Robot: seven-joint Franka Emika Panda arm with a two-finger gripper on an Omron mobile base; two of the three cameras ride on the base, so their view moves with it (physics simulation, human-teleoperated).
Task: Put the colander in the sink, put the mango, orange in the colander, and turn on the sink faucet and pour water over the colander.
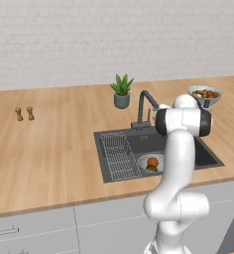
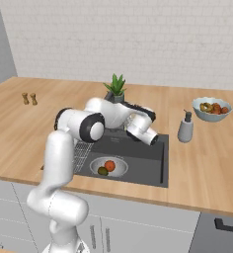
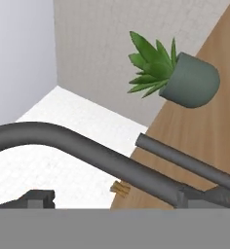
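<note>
The gripper (image 2: pixel 155 140) is seen in the right base view at the end of the bent arm, above the back edge of the sink (image 2: pixel 143 163). Its fingers are hard to make out there, but they appear to be spread wide, with nothing held between them. In the hand view one dark fingertip (image 3: pixel 36 199) is seen at the lower left, and the curved spout of the faucet (image 3: pixel 87 151) runs across the picture just above it, with the thin straight lever (image 3: pixel 185 163) beside it at the right; whether a finger touches either cannot be told.

In the left base view the faucet (image 1: pixel 144 106) stands at the back rim of the sink (image 1: pixel 208 158), partly hidden by the arm. The colander (image 2: pixel 108 167) rests on the sink floor, and inside it the orange (image 2: pixel 109 165) and the green mango (image 2: pixel 102 171) lie side by side, touching or nearly so. The colander (image 1: pixel 149 162) is also seen in the left base view, just beside the wire rack (image 1: pixel 119 156).

Behind the faucet a potted plant (image 1: pixel 122 92) stands on the wooden counter (image 1: pixel 49 149). A soap dispenser (image 2: pixel 185 127) stands right of the sink, and a fruit bowl (image 2: pixel 212 108) is set further back. Two small shakers (image 1: pixel 25 114) stand close together at the left.
</note>
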